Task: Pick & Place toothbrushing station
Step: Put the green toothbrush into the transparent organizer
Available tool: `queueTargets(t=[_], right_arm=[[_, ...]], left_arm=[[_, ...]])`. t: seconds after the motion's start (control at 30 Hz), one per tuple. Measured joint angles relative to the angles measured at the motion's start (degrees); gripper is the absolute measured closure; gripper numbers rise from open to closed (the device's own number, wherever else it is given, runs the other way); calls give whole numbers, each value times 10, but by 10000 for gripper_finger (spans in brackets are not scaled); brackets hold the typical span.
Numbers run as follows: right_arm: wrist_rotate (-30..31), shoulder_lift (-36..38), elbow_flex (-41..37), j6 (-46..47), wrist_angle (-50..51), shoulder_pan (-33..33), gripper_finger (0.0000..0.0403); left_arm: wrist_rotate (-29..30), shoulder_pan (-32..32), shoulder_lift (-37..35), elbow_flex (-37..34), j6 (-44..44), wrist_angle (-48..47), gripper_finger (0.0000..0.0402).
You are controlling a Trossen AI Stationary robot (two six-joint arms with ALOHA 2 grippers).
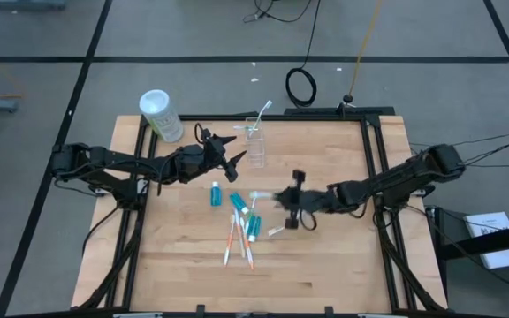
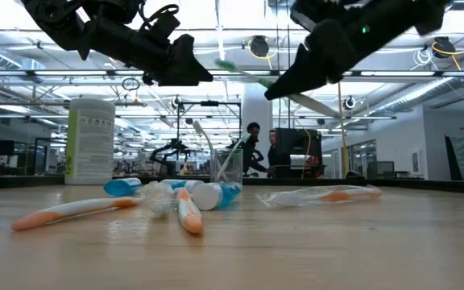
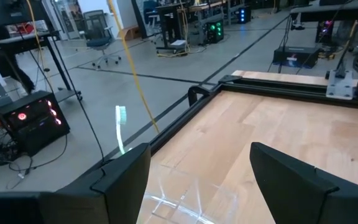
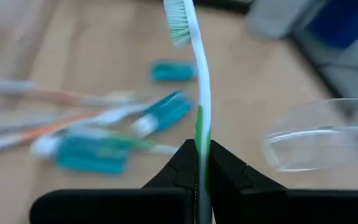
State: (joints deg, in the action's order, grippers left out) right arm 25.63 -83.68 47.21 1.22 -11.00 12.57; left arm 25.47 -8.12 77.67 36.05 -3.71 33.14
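Right gripper (image 4: 202, 163) clamping slim white green-accented toothbrush (image 4: 197, 68), lifted above pile. Small clear plastic cup (image 1: 255, 140) sitting ahead, just beyond left gripper (image 1: 228, 155), fingers spread, hovering. Transport step underway; next calls for handing brush to left gripper.

Bright overhead light, blurred right-wrist view.

Right claw (image 4: 199, 163) clamped on green-bristled toothbrush (image 4: 199, 81), above blurred mouthwash bottles (image 4: 166, 112) and clear cup (image 4: 319, 142).
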Motion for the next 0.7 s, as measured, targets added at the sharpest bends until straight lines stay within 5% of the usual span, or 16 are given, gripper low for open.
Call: queueTargets(t=[0.17,0.33,0.47,0.7], right_arm=[[-11,25,-121,-20,-264,-74,393],[-162,-14,-179,20,-522,-158,393],[-238,-51,-176,31,-599,-185,393],[-258,-65,-161,26,-602,-189,393]], left_arm=[[-20,-1,0,0,20,4,117],[-188,-5,25,0,49,90,117],[-255,0,81,0,40,210,117],[-285,1,176,22,50,332,117]])
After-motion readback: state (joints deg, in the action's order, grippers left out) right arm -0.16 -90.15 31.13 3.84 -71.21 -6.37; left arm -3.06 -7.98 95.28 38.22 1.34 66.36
